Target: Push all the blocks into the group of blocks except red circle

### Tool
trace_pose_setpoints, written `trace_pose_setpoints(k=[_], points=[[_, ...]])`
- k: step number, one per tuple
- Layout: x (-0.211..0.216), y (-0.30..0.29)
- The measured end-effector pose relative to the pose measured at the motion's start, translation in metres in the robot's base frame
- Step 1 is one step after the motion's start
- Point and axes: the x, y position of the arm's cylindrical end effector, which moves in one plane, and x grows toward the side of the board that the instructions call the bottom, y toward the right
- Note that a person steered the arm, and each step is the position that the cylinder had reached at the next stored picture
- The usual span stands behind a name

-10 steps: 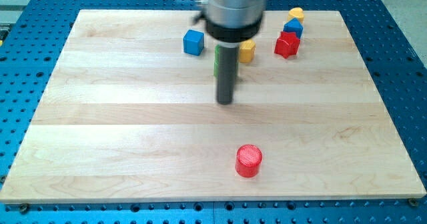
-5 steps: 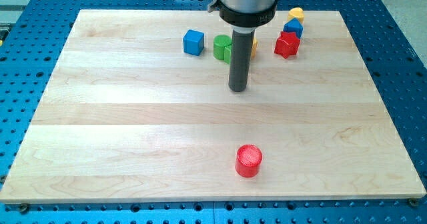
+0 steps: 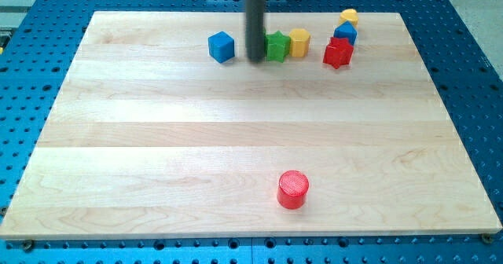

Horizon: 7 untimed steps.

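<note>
My tip [image 3: 256,59] stands near the view's top, between the blue cube [image 3: 222,46] on its left and the green block [image 3: 276,46] on its right, touching or nearly touching the green block. A yellow block [image 3: 299,42] sits against the green block's right side. Further right are a red star-like block [image 3: 338,53], a blue block [image 3: 344,34] and a small yellow block [image 3: 349,16], close together. The red circle [image 3: 293,189] lies alone near the view's bottom, far from my tip.
The wooden board [image 3: 157,138] lies on a blue perforated table [image 3: 471,75]. The board's top edge is just beyond the row of blocks.
My tip moved up and left, from below the green block to its left side. The blue cube shifted slightly left; the green and yellow blocks shifted right and up.
</note>
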Motion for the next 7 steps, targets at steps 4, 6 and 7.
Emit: trace_pose_setpoints(k=[4,6,7], points=[[0.009,-0.125],[-0.022,-0.126],[-0.040,-0.094]])
